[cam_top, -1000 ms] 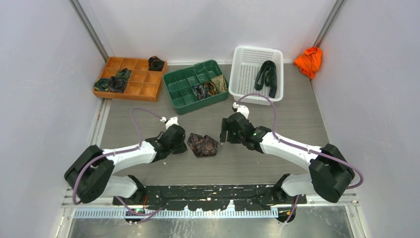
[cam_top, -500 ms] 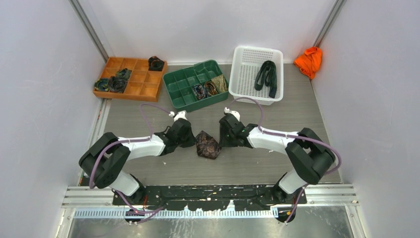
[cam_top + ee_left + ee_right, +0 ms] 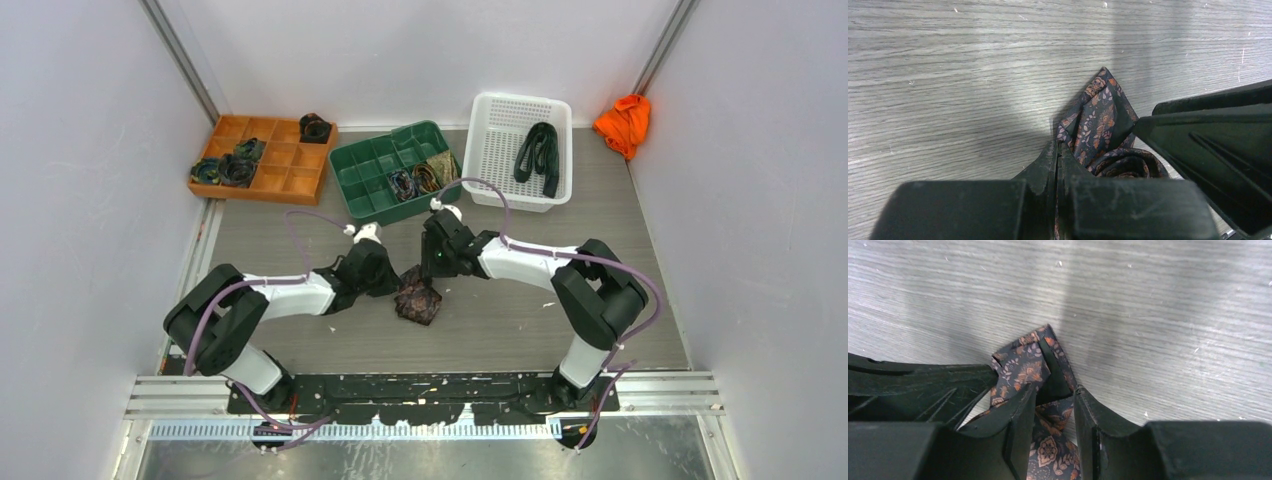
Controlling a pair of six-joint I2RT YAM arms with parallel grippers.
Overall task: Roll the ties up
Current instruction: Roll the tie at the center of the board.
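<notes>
Brown tie point(image 3: 418, 300) now pinched once (right fingers point(image 3: 1018, 427) still closing)

back left: orange divided tray point(image 3: 290, 182) | centre: green divided tray point(image 3: 372, 160) | right: white basket point(image 3: 497, 128) | far right corner: orange cloth point(image 3: 624, 122)

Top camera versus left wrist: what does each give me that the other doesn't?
Only the top view: the orange tray, green tray, white basket and orange cloth at the back. Only the left wrist: the left gripper pinched shut on a fold of the tie. Both: the tie on the table, the right gripper against it.
</notes>
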